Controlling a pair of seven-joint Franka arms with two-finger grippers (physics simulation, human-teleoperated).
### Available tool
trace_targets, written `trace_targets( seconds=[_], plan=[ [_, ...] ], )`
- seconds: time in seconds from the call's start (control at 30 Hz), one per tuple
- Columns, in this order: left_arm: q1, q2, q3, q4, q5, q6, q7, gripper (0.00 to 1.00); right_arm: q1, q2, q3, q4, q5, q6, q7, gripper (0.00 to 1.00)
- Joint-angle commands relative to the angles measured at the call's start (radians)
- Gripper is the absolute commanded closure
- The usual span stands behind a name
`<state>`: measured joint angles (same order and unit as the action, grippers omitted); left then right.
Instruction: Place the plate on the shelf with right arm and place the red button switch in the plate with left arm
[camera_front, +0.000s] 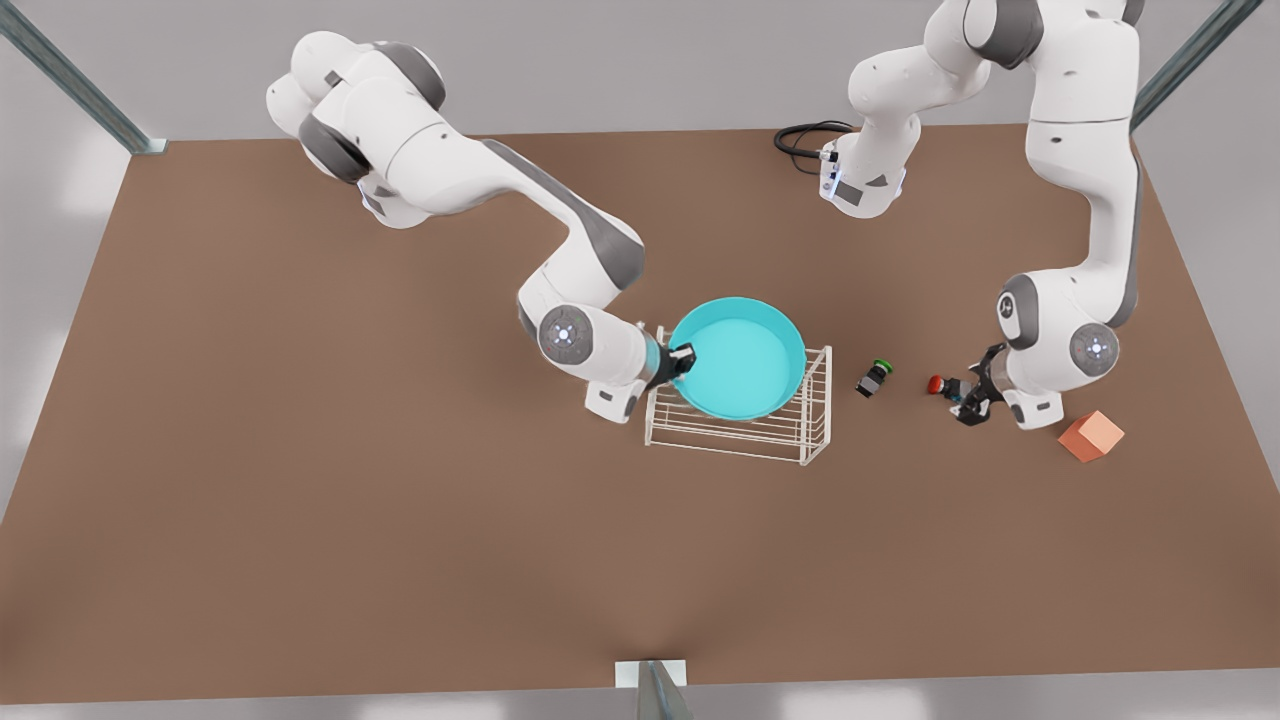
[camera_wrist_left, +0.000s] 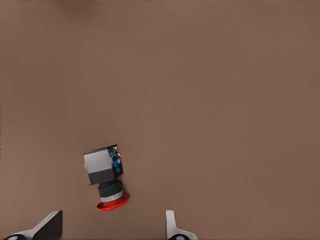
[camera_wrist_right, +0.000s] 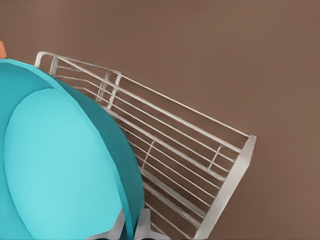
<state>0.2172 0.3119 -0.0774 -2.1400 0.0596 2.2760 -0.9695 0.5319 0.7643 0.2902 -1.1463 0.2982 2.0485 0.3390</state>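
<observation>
Right arm: the one on the front view's left, reaching across the brown bench (camera_front: 300, 480) to the rack.
Right pincer (camera_front: 683, 360): clamped on the rim of the plate, one finger inside the rim and one outside, as the right wrist view shows at the finger bases (camera_wrist_right: 131, 229).
Plate (camera_front: 738, 357): turquoise, round, with a raised rim, over the top of the shelf; from the front it covers most of the grid, its far edge reaching past the rack's back. In the right wrist view it looks tilted against the wires; I cannot tell whether it sits flat on them.
Shelf (camera_front: 800, 425): white wire rack standing on the bench near the middle, its long bars running side to side in the front view.
Left arm: on the front view's right, bent low with its wrist close to the bench.
Left pincer (camera_front: 968, 398): fingers apart, empty; the left wrist view shows the two fingertips (camera_wrist_left: 46, 226) wide of each other with the switch near the gap.
Red button switch (camera_front: 945, 385): lying on its side on the bench, just beside the left pincer, red cap pointing toward the rack.
Green-capped switch (camera_front: 874, 377): on the bench between the rack and the red one.
Orange-pink cube (camera_front: 1091, 435): on the bench beside the left arm's wrist, on the front view's right.
</observation>
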Motion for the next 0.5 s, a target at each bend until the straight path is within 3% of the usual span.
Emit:
trace_targets(
  seconds=[0.0,0.13,0.17,0.2,0.27,0.37,0.47],
  plan=[
    [0.001,-0.001,0.002,-0.049,0.109,0.2,-0.767,0.0,0.025,0.01,-0.006,-0.001,-0.008,0.096,0.422,0.82],
    [0.002,0.003,0.004,-0.09,0.137,0.241,-0.825,0.0,0.059,0.009,-0.025,-0.015,-0.005,0.096,0.425,0.8],
    [0.002,0.006,0.004,-0.1,0.138,0.252,-0.827,0.0,0.059,0.009,-0.025,-0.018,-0.007,0.098,0.425,0.57],
    [0.002,0.007,0.004,-0.115,0.138,0.273,-0.825,0.0,0.056,0.007,-0.034,-0.023,-0.005,0.096,0.423,0.0],
    [0.002,0.047,0.004,-0.115,0.138,0.324,-0.85,0.0,0.046,-0.026,-0.069,-0.021,-0.008,0.084,0.413,0.0],
    [0.001,0.069,0.004,-0.129,0.14,0.349,-0.851,0.0,-0.075,-0.256,-0.16,-0.012,-0.011,-0.129,0.396,0.0],
    [0.002,0.072,0.008,-0.14,0.14,0.35,-0.851,0.0,-0.337,-0.335,-0.157,-0.013,-0.098,-0.367,-0.099,0.0]
  ],
)
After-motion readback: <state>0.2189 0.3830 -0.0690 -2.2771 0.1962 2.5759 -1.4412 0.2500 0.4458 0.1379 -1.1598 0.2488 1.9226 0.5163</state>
